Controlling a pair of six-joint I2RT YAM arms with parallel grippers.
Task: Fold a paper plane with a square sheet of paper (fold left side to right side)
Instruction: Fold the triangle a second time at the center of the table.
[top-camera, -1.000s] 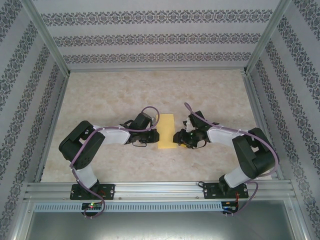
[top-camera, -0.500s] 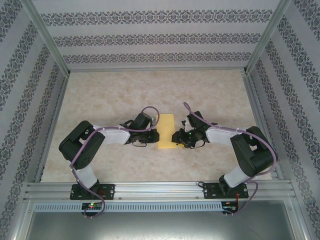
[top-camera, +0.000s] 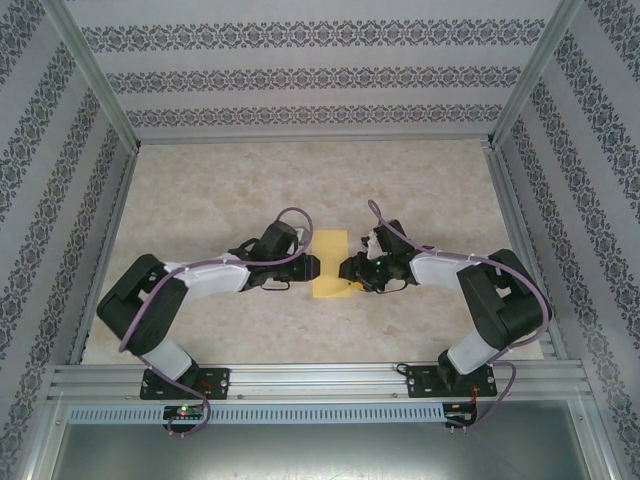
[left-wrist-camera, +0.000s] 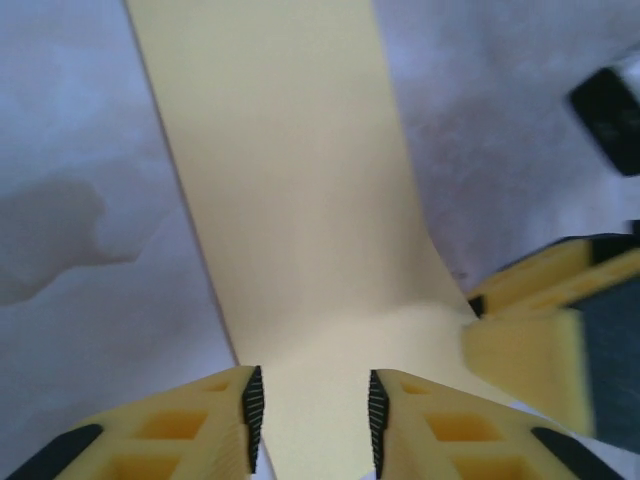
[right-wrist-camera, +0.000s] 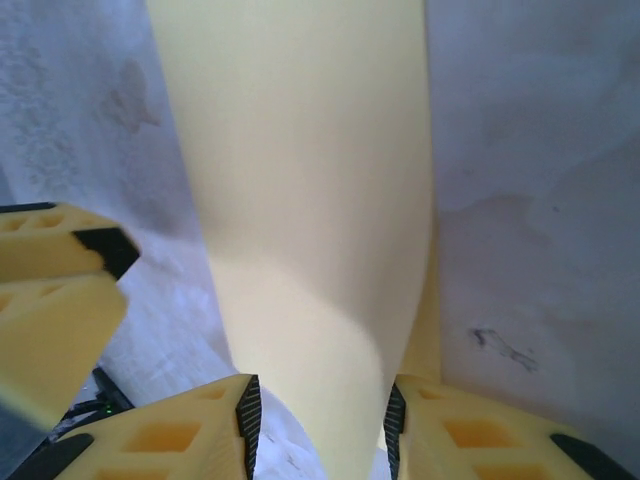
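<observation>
Left end effector (left-wrist-camera: 310, 405) and right end effector (right-wrist-camera: 320, 420) gape over the yellow paper (left-wrist-camera: 290, 200).

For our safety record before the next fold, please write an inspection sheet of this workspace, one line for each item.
Surface: marbled beige table, no marks seen.
Job's things: yellow paper, a narrow strip lying between the arms; no plane shape yet.
Clutter: nothing seen.
End effectors: left end effector open over the paper; right end effector has its jaws apart with bulging paper between them, grip uncertain.
Cables: purple cables loop along both arms.
Surroundings: patterned walls, aluminium frame.
</observation>
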